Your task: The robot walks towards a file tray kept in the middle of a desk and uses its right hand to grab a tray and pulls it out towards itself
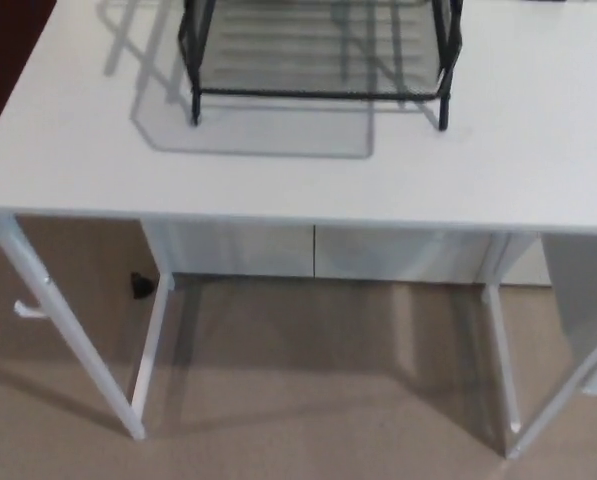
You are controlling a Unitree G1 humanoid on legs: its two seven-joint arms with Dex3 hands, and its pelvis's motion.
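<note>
Desk [68, 150]: white top, filling the upper half of the head view; thin white legs running down to the floor at left and right.
File tray [318, 60]: black wire mesh, standing on the desk top near the far middle, cut off by the upper edge of the picture; only the lower tier and parts of the frame visible.
Tray feet: two black front posts touching the desk surface, one at front left, one at front right.
Lowest tray: mesh floor with a front rail running between the two posts, level, seated within the frame.
Shadow [258, 130]: grey patch on the desk top, just in front of and to the left of the file tray.
Cabinet [308, 252]: white, behind and under the desk, two door fronts meeting at a vertical seam near the middle.
Floor [318, 400]: beige, beneath the desk.
Small black object [140, 286]: on the floor beside the rear left desk leg; too small to identify.
White bit [28, 310]: sticking out at the left, near the front left leg; unclear what.
Left hand: out of the picture, finger state impossible to tell.
Right hand: out of the picture, finger state impossible to tell.
</note>
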